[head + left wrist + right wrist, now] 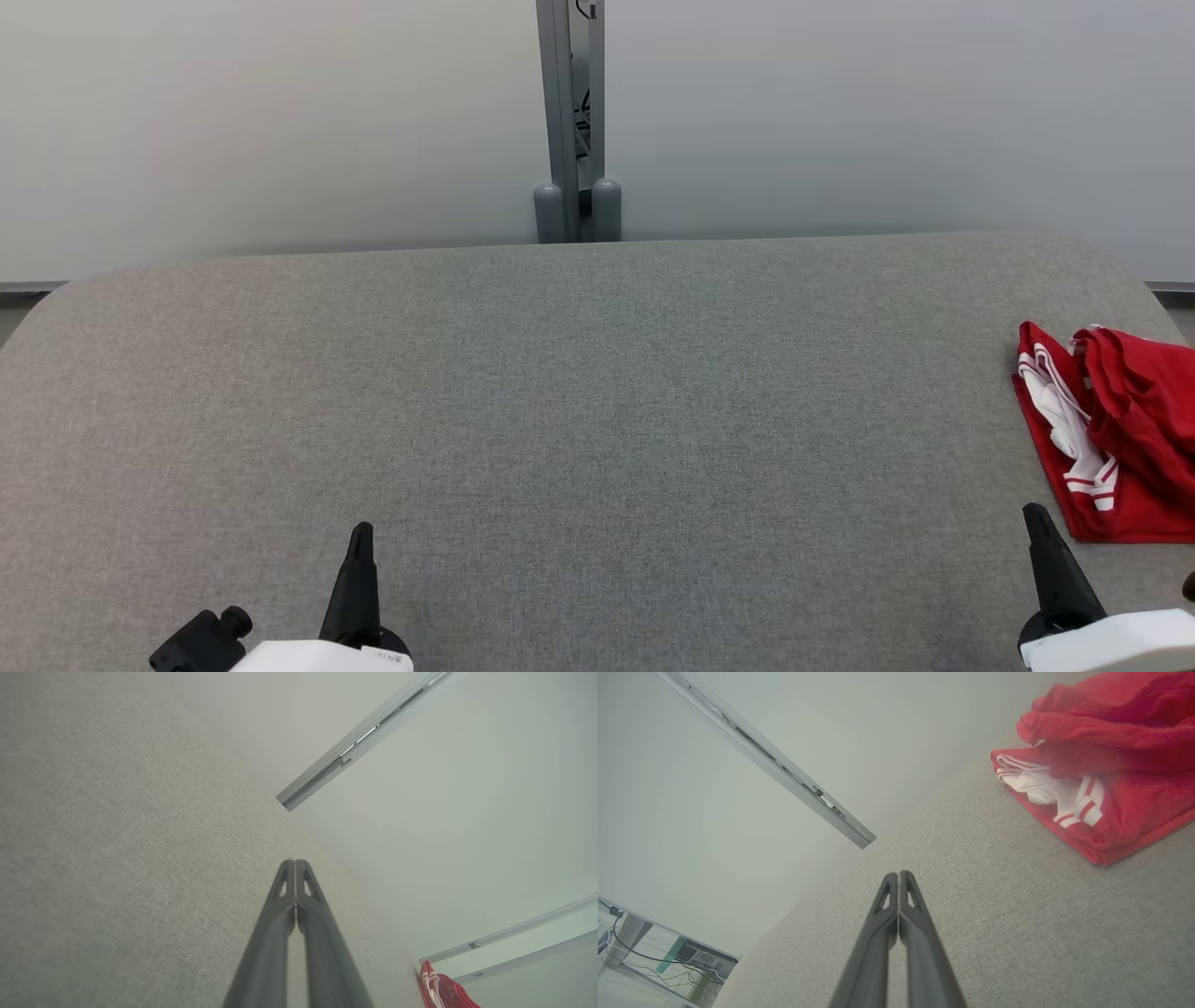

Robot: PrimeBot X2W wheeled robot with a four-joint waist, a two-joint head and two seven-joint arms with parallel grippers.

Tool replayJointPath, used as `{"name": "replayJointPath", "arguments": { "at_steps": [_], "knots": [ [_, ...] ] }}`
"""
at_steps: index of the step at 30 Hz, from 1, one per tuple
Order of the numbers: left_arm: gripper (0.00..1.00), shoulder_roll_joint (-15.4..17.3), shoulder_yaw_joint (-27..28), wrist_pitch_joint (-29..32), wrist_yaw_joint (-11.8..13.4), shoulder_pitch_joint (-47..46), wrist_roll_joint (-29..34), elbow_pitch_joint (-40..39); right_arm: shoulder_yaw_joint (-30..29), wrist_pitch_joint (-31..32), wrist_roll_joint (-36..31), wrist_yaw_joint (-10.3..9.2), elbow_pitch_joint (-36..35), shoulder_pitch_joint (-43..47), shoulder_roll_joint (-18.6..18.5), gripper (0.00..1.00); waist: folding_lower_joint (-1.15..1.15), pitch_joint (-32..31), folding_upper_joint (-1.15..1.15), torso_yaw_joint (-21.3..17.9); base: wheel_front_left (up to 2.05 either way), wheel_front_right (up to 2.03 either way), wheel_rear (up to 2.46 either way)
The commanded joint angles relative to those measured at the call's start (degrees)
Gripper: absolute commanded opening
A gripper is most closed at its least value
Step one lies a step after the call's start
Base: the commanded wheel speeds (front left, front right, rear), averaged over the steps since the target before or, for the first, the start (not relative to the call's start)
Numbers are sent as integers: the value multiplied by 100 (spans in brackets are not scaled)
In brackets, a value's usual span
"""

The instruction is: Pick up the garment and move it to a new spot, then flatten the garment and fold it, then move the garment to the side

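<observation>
The garment (1116, 429) is red with white striped trim, folded into a rough packet at the right edge of the grey fabric table (579, 411). Its bulk fills the upper right of the right wrist view as the garment (1106, 774), and a sliver of the garment (441, 991) peeks in at the bottom right of the left wrist view. My right gripper (1034, 513) rests just below-left of the packet, shut and empty, apart from the cloth. Far to the left my left gripper (361, 532) sits near the front edge, shut with nothing held; both fingertip pairs (295, 863) (899, 875) touch each other.
A grey metal post (571, 121) stands behind the table's far edge against a pale wall. The table has rounded far corners. A desk with cables (668, 961) shows at the lower left of the right wrist view.
</observation>
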Motion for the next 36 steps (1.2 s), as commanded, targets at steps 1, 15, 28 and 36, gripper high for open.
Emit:
{"name": "replayJointPath", "arguments": {
  "at_steps": [1,15,28,36],
  "knots": [
    [0,20,-19,19,-49,-189,-190,-108,-116,90,292,1,-147,16,-80,0,0,3,0,1,0,0,0],
    [0,27,-150,82,-162,-274,-930,-228,-445,408,1368,2,-345,157,-172,0,0,21,0,7,0,0,0],
    [0,33,-265,142,-260,-345,-1577,-334,-731,686,2317,2,-518,287,-248,0,0,39,0,12,0,0,0],
    [0,37,-328,179,-318,-400,-1940,-391,-895,845,2844,2,-623,378,-292,0,0,50,0,15,0,0,0]
  ]
}}
